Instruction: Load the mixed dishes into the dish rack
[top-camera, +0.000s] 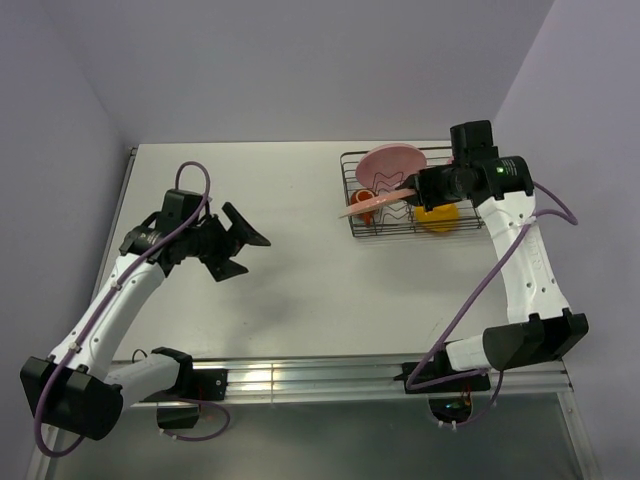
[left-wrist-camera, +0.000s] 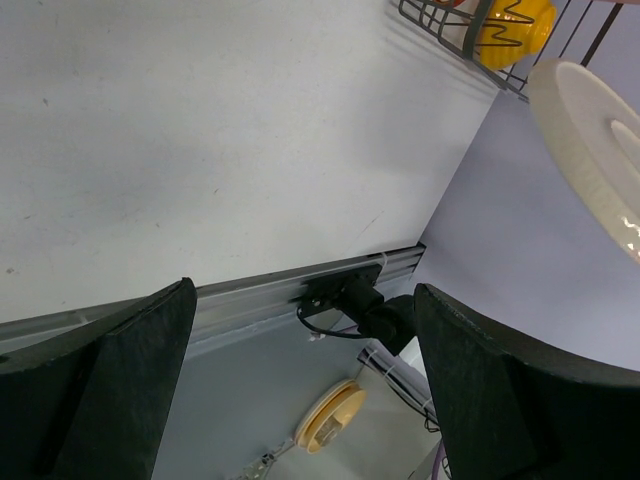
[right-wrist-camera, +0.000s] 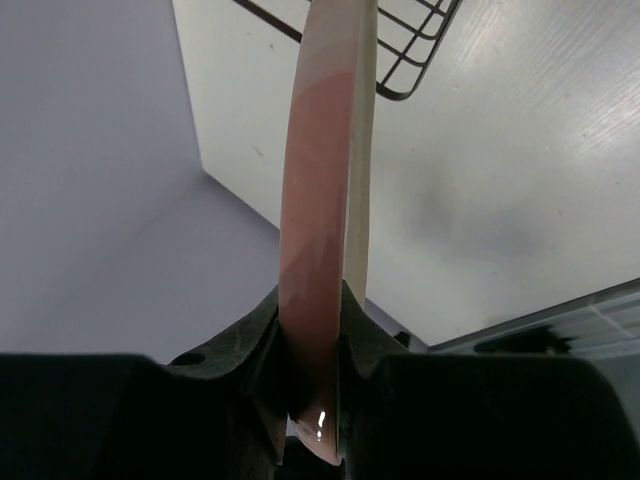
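Observation:
The black wire dish rack (top-camera: 400, 222) stands at the back right of the table. In it a pink plate (top-camera: 390, 163) stands upright, a yellow bowl (top-camera: 437, 217) sits at its right end and a small red-orange cup (top-camera: 364, 200) sits at its left. My right gripper (top-camera: 412, 190) is shut on the rim of the cream plate with the pink segment (top-camera: 372, 206), held edge-on over the rack's front. In the right wrist view that plate (right-wrist-camera: 325, 180) runs up from my right gripper (right-wrist-camera: 312, 320). My left gripper (top-camera: 240, 240) is open and empty over the table's left-middle. The pink tumbler is in the rack's back right, mostly hidden behind my right gripper.
An aluminium rail (top-camera: 300, 375) runs along the table's near edge. The left wrist view shows the rail (left-wrist-camera: 270, 290), the rack corner (left-wrist-camera: 435, 25) with the yellow bowl (left-wrist-camera: 515, 25), the cream plate (left-wrist-camera: 590, 140) and a tan spool (left-wrist-camera: 330, 415) below the table. Walls close in behind and right.

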